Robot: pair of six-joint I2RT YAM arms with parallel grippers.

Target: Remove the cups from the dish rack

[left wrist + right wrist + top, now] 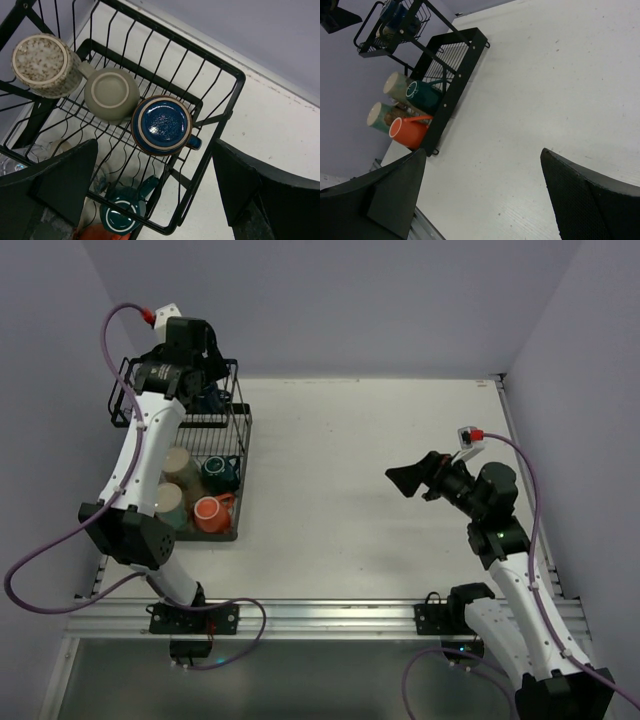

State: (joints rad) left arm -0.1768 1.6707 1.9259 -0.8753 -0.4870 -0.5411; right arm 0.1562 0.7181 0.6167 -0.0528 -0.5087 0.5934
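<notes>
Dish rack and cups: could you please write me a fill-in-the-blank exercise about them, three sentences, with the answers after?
1. In the raised basket of the dish rack, the grey cup sits between the speckled cup and the dark ___ one.
2. In the right wrist view, the orange cup is one of ___ cups showing in the lower tray.
3. The right gripper hovers over the table with its jaws ___.

Answers: blue; four; open.

Black metal-wire dish rack (239, 77), glossy blue-glazed cup (161, 125), speckled matt cup (42, 62), matt white table (400, 490)
</notes>
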